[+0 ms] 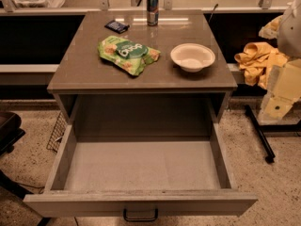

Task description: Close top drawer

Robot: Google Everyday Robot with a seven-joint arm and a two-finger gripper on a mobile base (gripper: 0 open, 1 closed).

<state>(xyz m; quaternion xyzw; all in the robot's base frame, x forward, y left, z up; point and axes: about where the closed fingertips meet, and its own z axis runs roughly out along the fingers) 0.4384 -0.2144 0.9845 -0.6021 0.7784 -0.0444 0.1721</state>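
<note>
The top drawer (141, 173) of the grey-brown cabinet (141, 74) is pulled far out toward the camera. Its inside is empty. Its flat front (141, 204) runs along the bottom of the view, with a small dark bar handle (140, 215) at the centre. The drawers below it are hidden. My gripper (275, 108) is at the right edge, at the low end of the pale arm segments (288, 81). It is to the right of the cabinet, apart from the drawer, and holds nothing that I can see.
On the cabinet top lie a green snack bag (128, 53), a white bowl (192, 57), a can (152, 8) and a small dark packet (116, 26). A yellow cloth (256, 60) is at the right, a dark bar (261, 134) on the floor, a dark chair (7, 126) at the left.
</note>
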